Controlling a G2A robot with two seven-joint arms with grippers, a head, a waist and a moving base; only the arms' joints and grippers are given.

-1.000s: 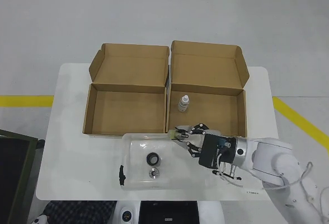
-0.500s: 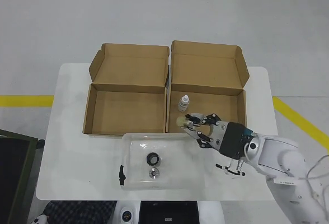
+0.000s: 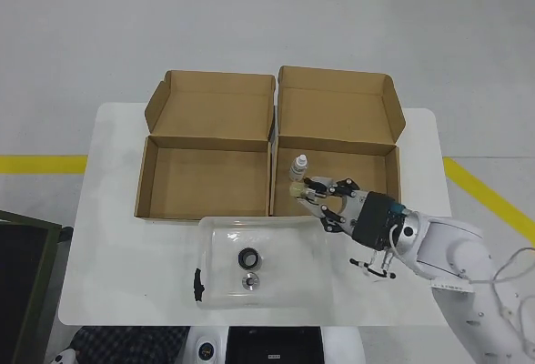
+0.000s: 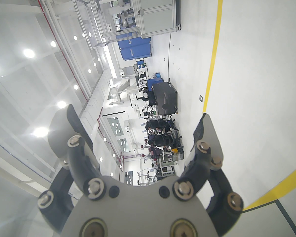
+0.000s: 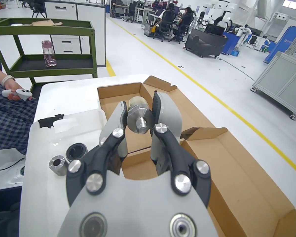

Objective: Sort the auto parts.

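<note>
Jaws of the right gripper [image 5: 139,114] pinch a silver stepped metal cylinder with a cream end [image 5: 137,122], held over the 8 o'clock part of the right brown cardboard box [image 3: 363,173], near a small white bottle [image 3: 298,167] standing inside. At 6 o'clock on the white surface [image 3: 113,227], a clear plastic tray [image 3: 217,235] holds a black ring [image 3: 249,259] and a short silver cylinder [image 3: 248,282]. On the left gripper [image 4: 138,117] the jaws gape wide, empty.
</note>
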